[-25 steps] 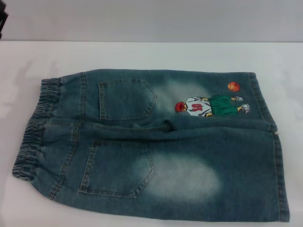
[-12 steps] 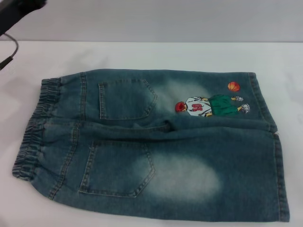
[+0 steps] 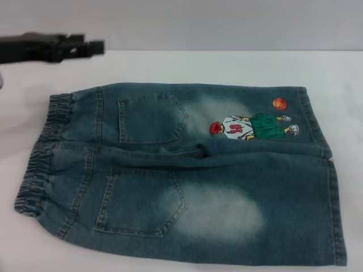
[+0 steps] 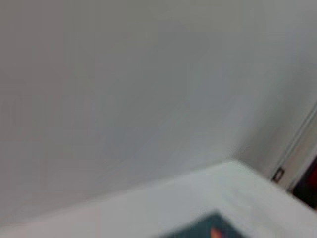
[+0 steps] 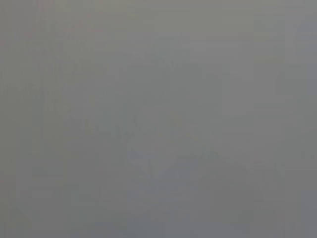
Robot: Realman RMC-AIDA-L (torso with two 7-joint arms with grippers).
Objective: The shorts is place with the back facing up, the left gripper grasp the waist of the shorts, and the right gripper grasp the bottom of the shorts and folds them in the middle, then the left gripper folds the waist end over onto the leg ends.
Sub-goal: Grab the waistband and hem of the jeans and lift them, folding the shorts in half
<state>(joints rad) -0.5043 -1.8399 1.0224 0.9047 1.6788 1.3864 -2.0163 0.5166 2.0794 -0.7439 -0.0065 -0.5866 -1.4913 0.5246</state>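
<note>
**Denim shorts flat on the table, left gripper high at the far left edge**

The shorts [image 3: 187, 170] lie spread flat on the white table [image 3: 334, 68], back side up, with both patch pockets showing. The upper pocket [image 3: 150, 119] and the lower pocket [image 3: 142, 201] sit toward the waist side, each next to a pale bleached patch. The waist [image 3: 42, 153], a gathered, ruffled band of darker blue, forms the narrow end on the robot's left. The bottom of the shorts [image 3: 329, 170] faces the robot's right, its two straight stitched hems running one after the other along that side. On the farther leg the embroidered basketball player [image 3: 252, 127] lies sideways, with the orange basketball patch [image 3: 279, 103] just beside the hem.

The left gripper [image 3: 93, 46] reaches in from the left edge of the head view as a slim black bar, at the far edge of the table (well apart from the waist and touching no cloth). It holds nothing; whether it is spread or closed cannot be told from this angle. The left wrist view shows mostly a pale wall [image 4: 124, 89], a corner of the table, and a sliver of denim with a spot of orange.

The right gripper appears in no view, and its wrist camera shows only plain grey.
</note>
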